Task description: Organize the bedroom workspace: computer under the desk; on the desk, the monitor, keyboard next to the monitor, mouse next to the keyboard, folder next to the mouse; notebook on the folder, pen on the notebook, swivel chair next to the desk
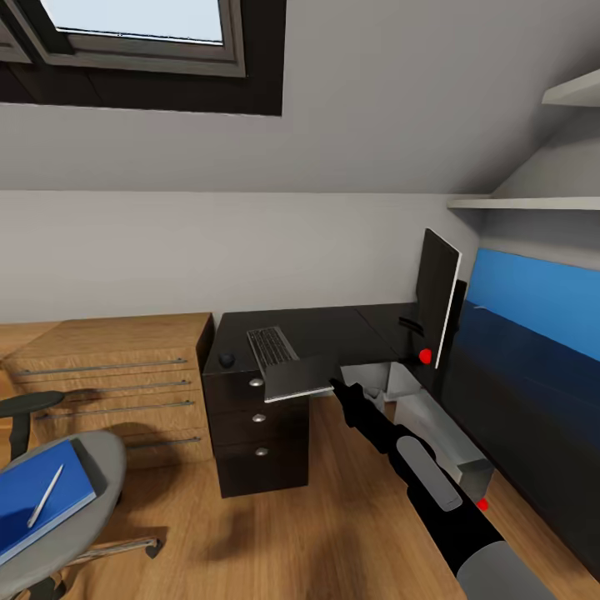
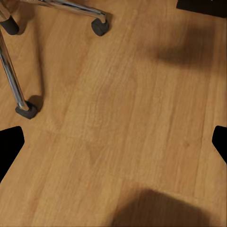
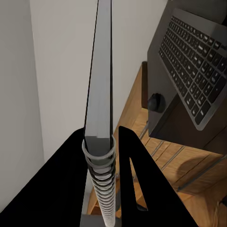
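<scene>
Fingers of the right gripper clamp a spiral notebook. Left fingers spread apart over wood floor. Black desk holds keyboard, monitor at three o'clock.

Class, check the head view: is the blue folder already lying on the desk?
No. The blue folder lies on the swivel chair seat with the pen on it, apart from the desk.

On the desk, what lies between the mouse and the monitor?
In the head view, the keyboard lies between the mouse and the monitor; between keyboard and monitor the desk top is bare.
</scene>
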{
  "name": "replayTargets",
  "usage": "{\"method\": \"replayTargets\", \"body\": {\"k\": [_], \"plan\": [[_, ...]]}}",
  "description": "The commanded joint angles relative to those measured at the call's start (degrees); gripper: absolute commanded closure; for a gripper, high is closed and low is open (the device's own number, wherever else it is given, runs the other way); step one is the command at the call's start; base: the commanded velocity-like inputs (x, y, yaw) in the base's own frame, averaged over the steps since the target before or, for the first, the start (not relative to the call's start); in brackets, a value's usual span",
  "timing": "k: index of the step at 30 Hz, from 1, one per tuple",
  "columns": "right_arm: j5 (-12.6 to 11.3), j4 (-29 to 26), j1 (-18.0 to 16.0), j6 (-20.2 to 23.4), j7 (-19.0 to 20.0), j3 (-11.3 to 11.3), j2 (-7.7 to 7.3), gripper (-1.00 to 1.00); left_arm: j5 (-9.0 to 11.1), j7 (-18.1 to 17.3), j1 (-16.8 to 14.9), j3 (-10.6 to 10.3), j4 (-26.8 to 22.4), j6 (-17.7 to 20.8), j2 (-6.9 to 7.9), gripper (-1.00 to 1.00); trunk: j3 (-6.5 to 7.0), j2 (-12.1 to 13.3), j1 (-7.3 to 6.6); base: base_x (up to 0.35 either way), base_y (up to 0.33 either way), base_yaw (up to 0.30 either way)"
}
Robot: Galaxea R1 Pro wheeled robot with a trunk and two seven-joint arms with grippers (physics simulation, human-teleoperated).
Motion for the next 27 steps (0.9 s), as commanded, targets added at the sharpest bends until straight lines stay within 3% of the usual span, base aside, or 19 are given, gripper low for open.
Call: {"method": "replayTargets", "body": {"k": [1, 4, 9, 19, 27], "plan": [[-0.48, 0.02, -0.04, 0.08, 0.25, 0.08, -0.08, 1.0, 0.55, 0.11, -0.04, -0.13, 0.02, -0.19, 0.02, -1.0, -0.06, -0.03, 0.0, 0.055, 0.0, 0.0], [-0.16, 1.01, 0.22, -0.15, -0.19, -0.19, 0.8, 1.0, -0.02, 0.3, -0.11, -0.63, 1.0, -1.17, -0.97, -1.0, -0.06, -0.03, 0.0, 0.0, 0.0, 0.0], [-0.13, 2.67, 0.25, 0.99, -0.17, 0.21, 0.52, 1.0, -0.37, 0.36, -0.38, -0.46, 2.6, -2.77, -2.37, -1.0, -0.06, -0.03, 0.0, 0.0, 0.0, 0.0], [-0.05, 5.22, 0.31, 1.71, -0.4, 0.47, -0.22, 1.0, -0.5, 0.27, -0.51, -0.35, 4.25, -5.97, -2.61, -1.0, -0.06, -0.03, 0.0, 0.007, 0.0, 0.0], [-0.05, 5.28, 0.31, 1.72, -0.41, 0.47, -0.26, 1.0, -0.55, 0.33, -0.51, -0.4, 4.26, -8.54, -2.66, -1.0, -0.06, -0.03, 0.0, 0.215, 0.0, 0.0]]}}
